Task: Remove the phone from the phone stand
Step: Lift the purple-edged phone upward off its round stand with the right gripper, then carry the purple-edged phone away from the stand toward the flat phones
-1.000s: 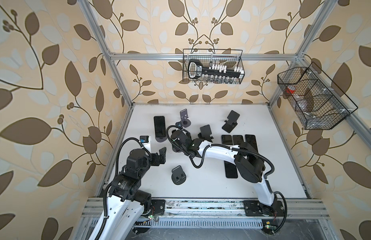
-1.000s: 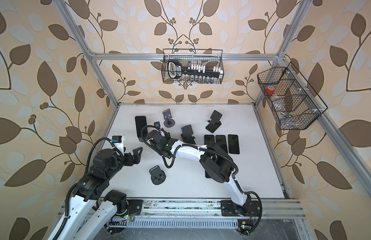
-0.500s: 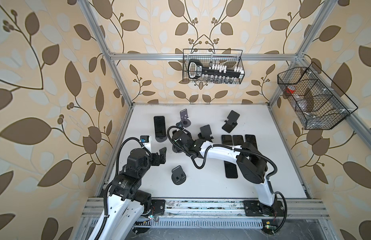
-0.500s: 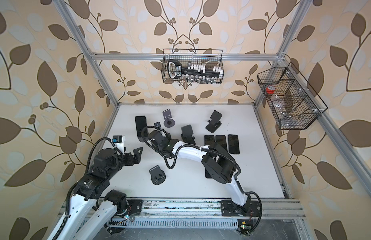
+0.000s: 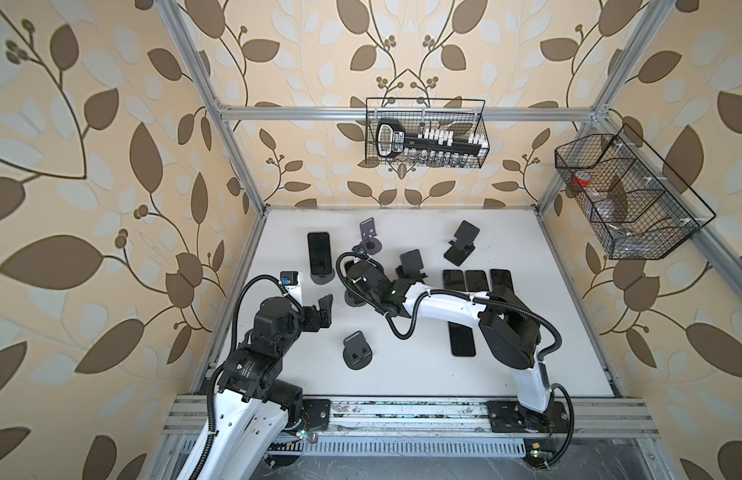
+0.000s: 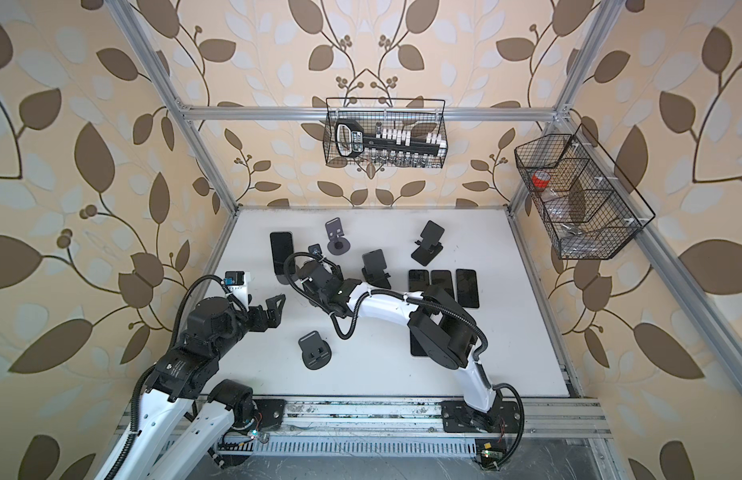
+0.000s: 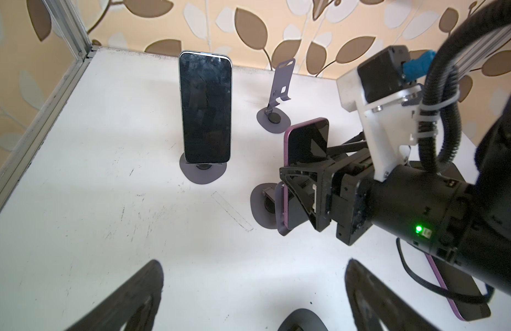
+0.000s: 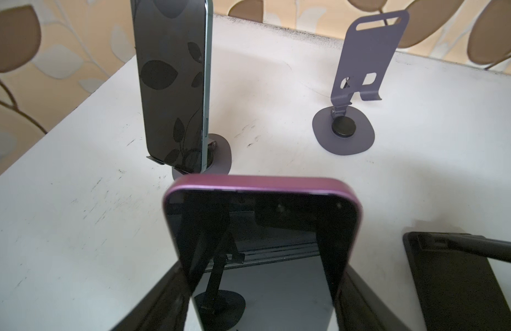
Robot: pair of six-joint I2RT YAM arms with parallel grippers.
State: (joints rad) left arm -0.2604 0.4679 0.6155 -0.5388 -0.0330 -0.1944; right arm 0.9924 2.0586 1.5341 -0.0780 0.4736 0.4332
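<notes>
A purple-edged phone (image 7: 306, 143) (image 8: 263, 217) leans on a grey phone stand (image 7: 261, 200) near the middle left of the table, its lower edge still at the stand's lip. My right gripper (image 7: 300, 195) (image 8: 261, 298) is shut on the phone, one finger on each long side. In both top views the right wrist (image 5: 361, 276) (image 6: 315, 276) hides this phone. My left gripper (image 7: 248, 298) (image 5: 323, 309) hangs open over bare table to the left of it, holding nothing.
A second dark phone (image 7: 205, 106) (image 5: 319, 253) stands on its own stand further back left. Empty stands (image 5: 369, 235) (image 5: 461, 243) (image 5: 357, 351) dot the table. Four phones (image 5: 475, 280) lie flat at the right. Wire baskets (image 5: 427, 137) hang on the walls.
The right gripper's fingers have closed onto the sides of the purple phone. The left arm has stayed where it was.
</notes>
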